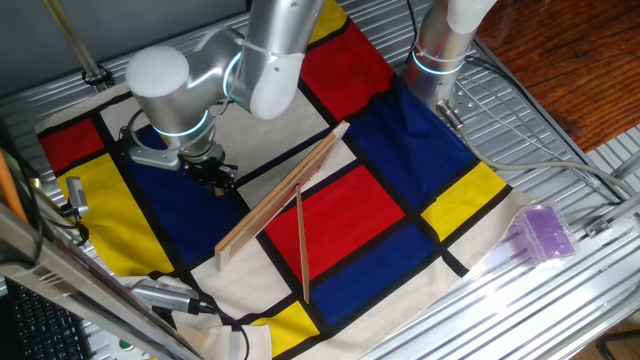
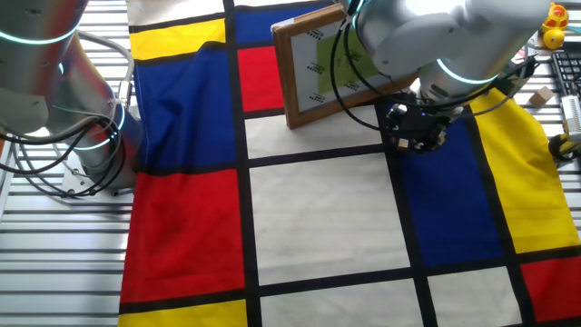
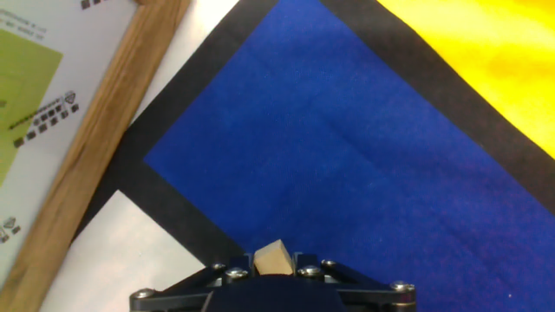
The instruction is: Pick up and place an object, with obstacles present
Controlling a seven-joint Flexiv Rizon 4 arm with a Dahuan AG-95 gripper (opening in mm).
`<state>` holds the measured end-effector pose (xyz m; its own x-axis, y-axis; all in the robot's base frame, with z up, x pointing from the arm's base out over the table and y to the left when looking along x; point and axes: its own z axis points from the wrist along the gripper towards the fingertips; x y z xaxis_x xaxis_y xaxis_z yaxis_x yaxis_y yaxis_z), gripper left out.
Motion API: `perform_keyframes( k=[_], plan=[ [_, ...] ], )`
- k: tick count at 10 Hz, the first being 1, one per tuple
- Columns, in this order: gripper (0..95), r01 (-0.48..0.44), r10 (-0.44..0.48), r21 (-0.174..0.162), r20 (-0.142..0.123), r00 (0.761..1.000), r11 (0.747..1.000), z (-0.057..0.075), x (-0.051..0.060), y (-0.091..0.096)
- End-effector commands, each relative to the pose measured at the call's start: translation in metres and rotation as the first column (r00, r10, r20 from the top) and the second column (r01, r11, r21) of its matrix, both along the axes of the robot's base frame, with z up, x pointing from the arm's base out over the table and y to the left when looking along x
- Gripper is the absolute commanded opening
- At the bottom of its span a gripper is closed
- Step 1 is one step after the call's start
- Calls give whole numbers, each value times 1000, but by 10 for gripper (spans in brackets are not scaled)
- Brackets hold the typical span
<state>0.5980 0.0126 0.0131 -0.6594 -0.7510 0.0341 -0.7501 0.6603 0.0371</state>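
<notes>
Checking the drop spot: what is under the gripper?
The blue cloth panel lies under the gripper, which holds a wooden cube. The cloth directly beneath is visible.

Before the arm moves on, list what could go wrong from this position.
1. The tiny wooden cube shows only as a corner between the jaws of the gripper; so small a hold might slip.
2. The wide picture frame stands right beside the gripper, so a sideways move could knock it over.
3. The thin strip behind the frame is its support leg; carrying the cube low across that way might topple it.
</notes>
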Motion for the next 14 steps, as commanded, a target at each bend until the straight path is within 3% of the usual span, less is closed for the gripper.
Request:
perform_keyframes(
  k=[1, 4, 7, 10, 14],
  plan=[
    [0, 46, -46, 12, 3, 999, 999, 3, 6, -1],
    [0, 106, -106, 6, -23, 994, 994, 22, 30, -15],
    [0, 160, -160, 0, -46, 986, 987, 26, 66, -41],
    [0, 191, -191, 4, -52, 980, 982, 41, 65, -40],
    [0, 254, -254, -5, -76, 964, 967, 102, 40, -12]
  ],
)
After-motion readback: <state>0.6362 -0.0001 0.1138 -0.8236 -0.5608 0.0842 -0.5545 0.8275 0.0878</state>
